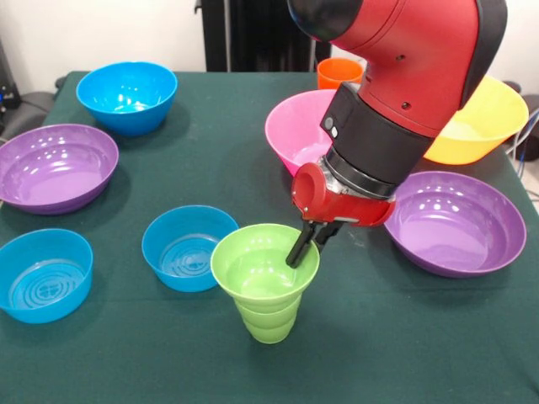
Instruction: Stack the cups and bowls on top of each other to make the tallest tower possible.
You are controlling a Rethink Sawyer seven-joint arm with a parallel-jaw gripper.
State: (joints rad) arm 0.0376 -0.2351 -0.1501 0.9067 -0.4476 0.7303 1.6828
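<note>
The lime green cup (pixel 266 286) stands upright nearest the camera. The gripper (pixel 308 244) dips inside the rim, fingers pinching its far wall. Just beside it sits a blue bowl (pixel 187 247), another blue bowl (pixel 44 274) farther off. Opposite lies a purple bowl (pixel 455 222). Behind the slanting arm (pixel 404 84): pink bowl (pixel 296 130), yellow bowl (pixel 484 118), orange cup (pixel 337 73).

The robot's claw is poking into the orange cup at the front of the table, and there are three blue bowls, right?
Not quite. The front view shows the claw reaching into the lime green cup at the front, not the orange one. The orange cup stands at the back, behind the pink bowl. You counted right: three blue bowls.
</note>
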